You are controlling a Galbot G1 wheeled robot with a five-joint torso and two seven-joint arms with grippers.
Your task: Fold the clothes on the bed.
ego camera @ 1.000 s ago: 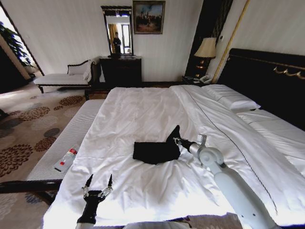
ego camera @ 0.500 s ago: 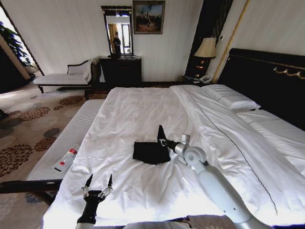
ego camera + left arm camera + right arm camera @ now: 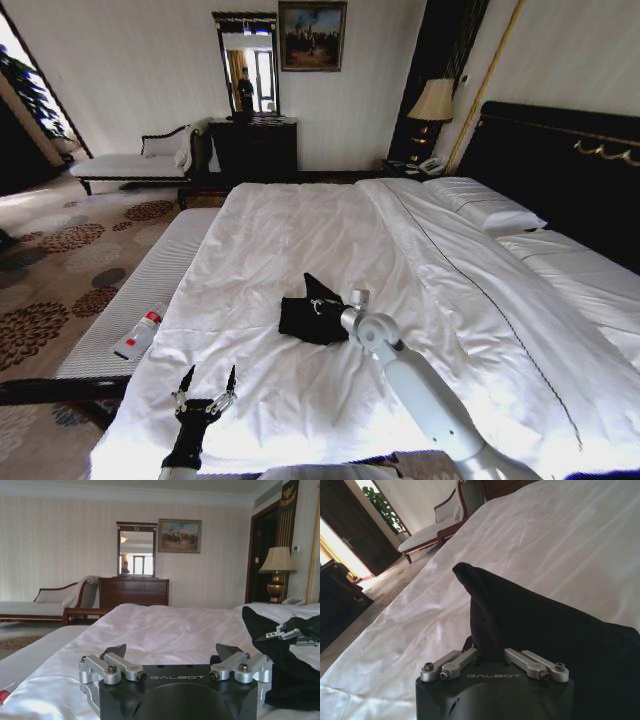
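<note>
On the left, the left gripper (image 3: 208,388) waits low over the near edge of the bed (image 3: 300,230), fingers spread wide and holding nothing; it has not moved over the last second. A little further right, near the middle of the white duvet (image 3: 470,300), lies the black T-shirt (image 3: 305,318), already gathered into a small dark bundle. The right gripper (image 3: 322,303) is clamped on a fold of it, and a peak of cloth stands up from the pinch.

What has changed is where that pinch sits. A second ago the right arm held the raised cloth off the bundle's right side; half a second ago it stood at the bundle's right edge; now it is above the bundle itself, towards its left half. The arm has carried the shirt's right edge across to the left, so the dark patch on the duvet looks narrower than it did.

For the task, this reads as a fold in mid-stroke: one side is being laid over the other. The cloth is not yet flat, since the peak is lifted in the right wrist view and the jaws grip it (image 3: 520,625).
</note>
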